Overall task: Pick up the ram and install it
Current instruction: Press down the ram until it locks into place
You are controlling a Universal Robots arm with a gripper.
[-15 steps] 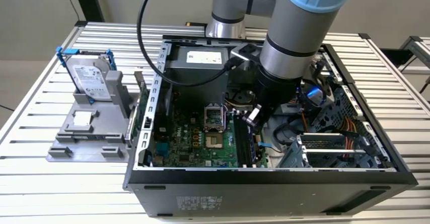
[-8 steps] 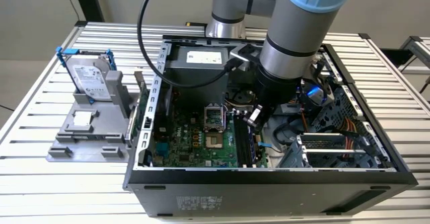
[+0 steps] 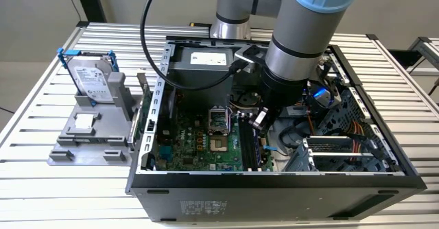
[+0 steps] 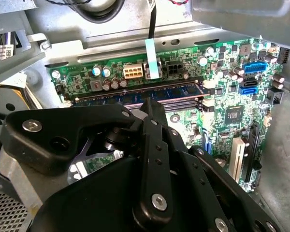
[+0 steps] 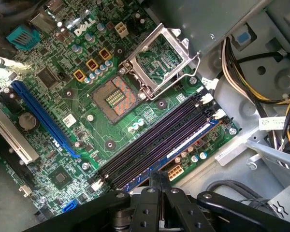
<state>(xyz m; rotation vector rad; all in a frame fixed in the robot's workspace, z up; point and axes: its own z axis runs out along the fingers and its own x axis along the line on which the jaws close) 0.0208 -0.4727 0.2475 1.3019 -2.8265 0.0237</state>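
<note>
**Gripper over the memory slots, ram seated in the outermost one**

An open computer case (image 3: 274, 180) sits on a slatted table (image 3: 41, 198), its green motherboard (image 3: 199, 141) exposed. The arm (image 3: 302, 38) reaches down into the case from above. On the exterior view's left, outside the case, a grey stand (image 3: 92, 136) carries a hard drive (image 3: 92, 82) in a blue frame.

The gripper (image 3: 260, 120) hangs just above the row of long black slots (image 5: 154, 137), beside the open processor socket (image 5: 117, 99). In both wrist views its black fingers (image 4: 152, 145) meet in a single closed column with nothing seen between them.

The ram (image 5: 181, 147), a bluish stick, stands on edge in the slot at the edge of the row farthest from the socket, next to the yellow and white connector (image 5: 175, 171). In the second wrist view it (image 4: 150, 93) runs along right at the fingertips.
</note>
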